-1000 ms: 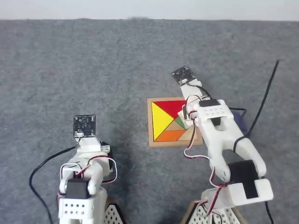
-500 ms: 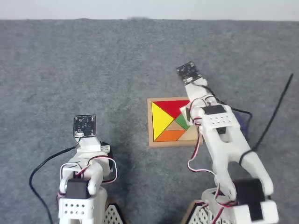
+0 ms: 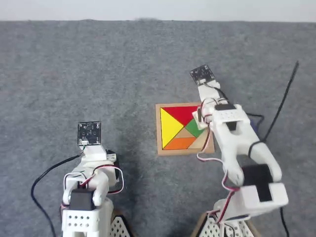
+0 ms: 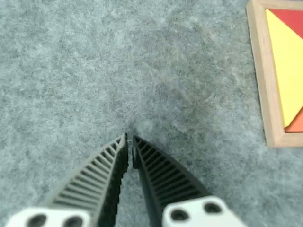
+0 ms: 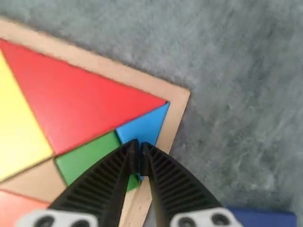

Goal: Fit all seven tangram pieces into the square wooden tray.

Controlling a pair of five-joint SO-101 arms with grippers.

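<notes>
The square wooden tray (image 3: 158, 129) lies on the grey mat, holding a red triangle (image 3: 181, 113), a yellow triangle (image 3: 170, 127), an orange piece (image 3: 180, 143) and a green square (image 3: 194, 129). In the right wrist view the tray (image 5: 175, 113) also holds a small blue triangle (image 5: 144, 127) beside the red triangle (image 5: 71, 106) and green square (image 5: 90, 158). My right gripper (image 5: 139, 144) is shut, its tips over the blue triangle's edge near the tray's far right corner. My left gripper (image 4: 129, 140) is shut and empty over bare mat, well left of the tray (image 4: 265, 90).
A dark blue piece (image 5: 265, 217) lies on the mat just outside the tray's right side, also visible beside the right arm as a blue piece (image 3: 254, 129). Black cables run along the right. The grey mat covers the table.
The right arm has shifted slightly right and forward over the tray's right side, its upper link swinging back. The left arm has stayed still.
</notes>
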